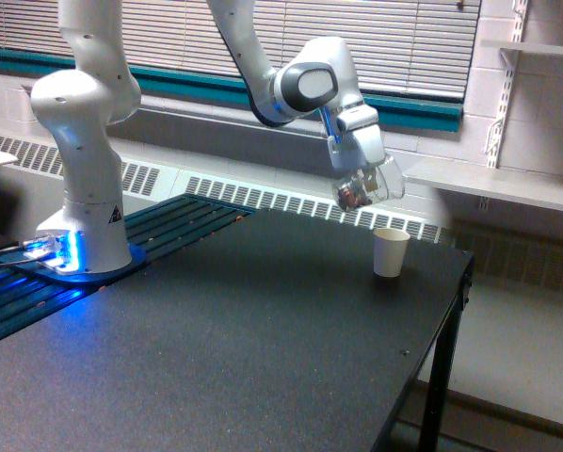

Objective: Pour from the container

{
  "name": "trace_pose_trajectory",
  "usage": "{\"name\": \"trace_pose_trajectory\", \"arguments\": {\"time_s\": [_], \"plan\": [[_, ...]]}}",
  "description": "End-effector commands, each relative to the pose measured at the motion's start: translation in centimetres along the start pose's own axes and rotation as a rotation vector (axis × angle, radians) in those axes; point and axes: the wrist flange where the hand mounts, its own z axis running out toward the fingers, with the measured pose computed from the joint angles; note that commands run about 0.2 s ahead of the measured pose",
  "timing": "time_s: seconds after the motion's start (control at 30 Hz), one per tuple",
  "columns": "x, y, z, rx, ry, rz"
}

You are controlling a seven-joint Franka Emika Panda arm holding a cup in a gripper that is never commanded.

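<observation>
My gripper (359, 174) is shut on the container (366, 188), a small clear jar with brownish bits inside. I hold it tilted in the air, above and a little to the exterior view's left of the white paper cup (390, 251). The paper cup stands upright on the black table (234, 348) near its far right corner. The jar's handle and my fingertips are too small and blurred to make out. A clear gap separates the jar from the cup's rim.
The arm's white base (86, 221) stands at the exterior view's left on blue-lit slats. A radiator grille (291, 202) runs behind the table. A shelf (503, 186) juts out at the right. The table's right edge (451, 330) drops off just beyond the cup.
</observation>
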Motion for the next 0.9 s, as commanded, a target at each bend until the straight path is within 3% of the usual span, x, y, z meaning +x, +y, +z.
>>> {"name": "trace_pose_trajectory", "arguments": {"time_s": [0.03, 0.5, 0.9], "plan": [[-1.1, -1.1, 1.1, -0.014, -0.031, 0.006], [-2.6, -2.8, 3.4, -0.052, -0.097, -0.025], [-1.8, -4.6, 4.0, -0.091, -0.112, -0.069]]}}
